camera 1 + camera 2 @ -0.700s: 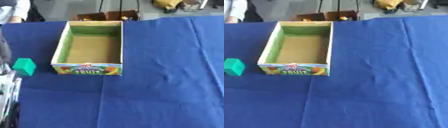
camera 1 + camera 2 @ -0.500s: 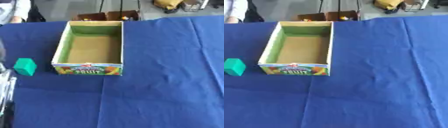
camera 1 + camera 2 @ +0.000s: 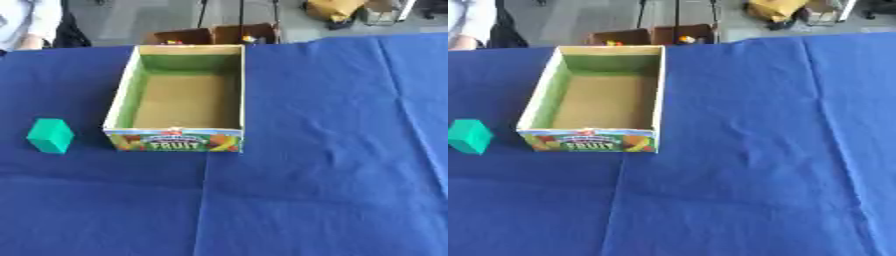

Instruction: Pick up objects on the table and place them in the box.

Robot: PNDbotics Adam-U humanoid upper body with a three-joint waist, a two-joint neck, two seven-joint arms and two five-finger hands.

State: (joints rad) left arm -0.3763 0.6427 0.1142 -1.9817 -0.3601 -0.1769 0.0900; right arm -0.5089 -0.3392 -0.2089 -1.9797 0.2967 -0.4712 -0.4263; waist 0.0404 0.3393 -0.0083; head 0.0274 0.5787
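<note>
A green block [image 3: 50, 135] rests on the blue cloth to the left of the box. The cardboard fruit box [image 3: 122, 98] stands open at the centre left, its brown floor bare and its inner walls green, with a FRUIT label on its near wall. Neither of my hands shows in either eye view.
The blue cloth [image 3: 324, 150] covers the whole table, with creases on the right. Behind the far edge stand small open cardboard boxes [image 3: 213, 35] on the floor and a brown bag [image 3: 331, 8]. A person's arm [image 3: 26, 27] shows at the far left corner.
My left arm, seen earlier at the lower left edge, has withdrawn out of view. The block and box have not moved.
</note>
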